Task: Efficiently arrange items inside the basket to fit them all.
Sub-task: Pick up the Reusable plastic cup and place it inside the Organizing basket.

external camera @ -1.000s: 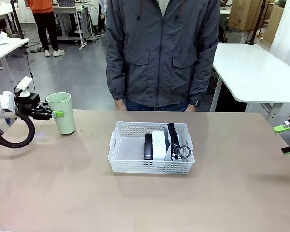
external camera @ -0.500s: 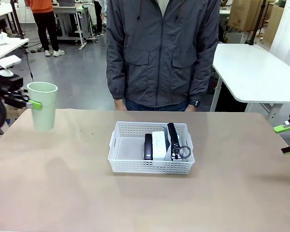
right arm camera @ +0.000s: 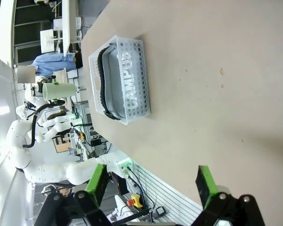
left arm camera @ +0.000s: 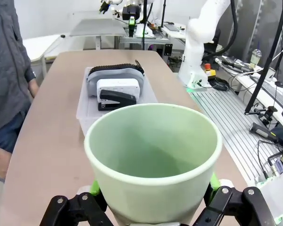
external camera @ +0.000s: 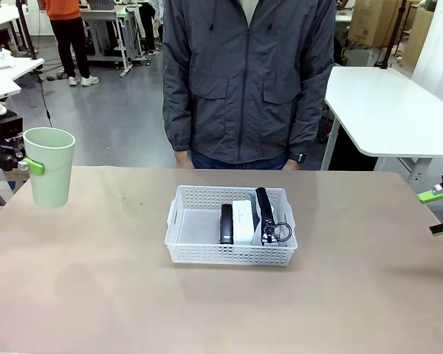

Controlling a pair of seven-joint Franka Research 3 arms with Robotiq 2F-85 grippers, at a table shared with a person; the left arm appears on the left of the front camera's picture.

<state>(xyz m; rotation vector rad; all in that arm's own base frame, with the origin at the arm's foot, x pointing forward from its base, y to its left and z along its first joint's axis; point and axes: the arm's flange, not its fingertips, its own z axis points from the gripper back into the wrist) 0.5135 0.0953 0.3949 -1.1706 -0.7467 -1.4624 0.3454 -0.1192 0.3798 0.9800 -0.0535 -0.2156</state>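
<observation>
Left pincer [external camera: 21, 164] is gripping the pale green cup [external camera: 49, 167] aloft, basket [external camera: 230, 251] well off to its side, right pincer [external camera: 441, 212] idling open; next it is needing carriage over the basket's free end.

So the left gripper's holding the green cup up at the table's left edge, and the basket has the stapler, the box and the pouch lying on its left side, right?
Not quite: the black stapler, white box and grey pouch fill the basket's right side, leaving its left side free, as the front view shows. The left gripper does hold the green cup.
</observation>
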